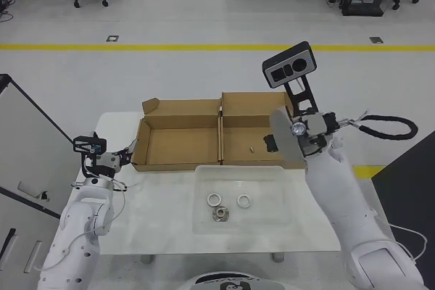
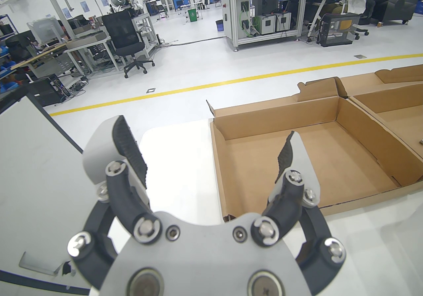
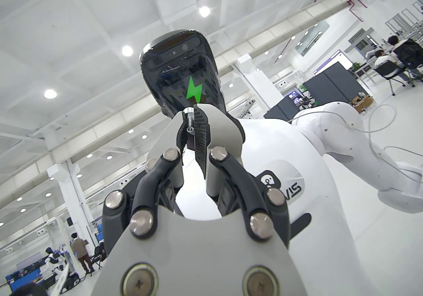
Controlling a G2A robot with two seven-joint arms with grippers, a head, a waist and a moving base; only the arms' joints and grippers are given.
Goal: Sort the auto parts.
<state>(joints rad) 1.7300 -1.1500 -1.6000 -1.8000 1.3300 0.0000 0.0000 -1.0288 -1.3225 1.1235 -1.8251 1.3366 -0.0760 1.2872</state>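
The right gripper (image 3: 191, 122) is closed on a small screw (image 3: 189, 118), which is pinched between the very ends of its ribbed pads with the threaded shaft showing in the gap. The gripper's tips are turned upward, towards the ceiling. From above, the right gripper (image 1: 293, 130) lies over the right end of the right box (image 1: 250, 127). A small pale part (image 1: 251, 149) lies on that box's floor, near its front wall and apart from the gripper. The left box (image 1: 177, 138) stands touching the right one, wall against wall. The left gripper (image 2: 208, 145) is wide open with nothing between its pads. It is held at the left edge of the table (image 1: 159, 217), just beside the left box (image 2: 297, 151) and facing towards the back; in the top view the left gripper (image 1: 123, 156) is close to that box's left wall. In front of the boxes a clear tray (image 1: 203, 217) sits on the table. It holds a white ring (image 1: 214, 199), a second ring (image 1: 244, 201) near it, and a metal part (image 1: 220, 213) just in front of the first ring.
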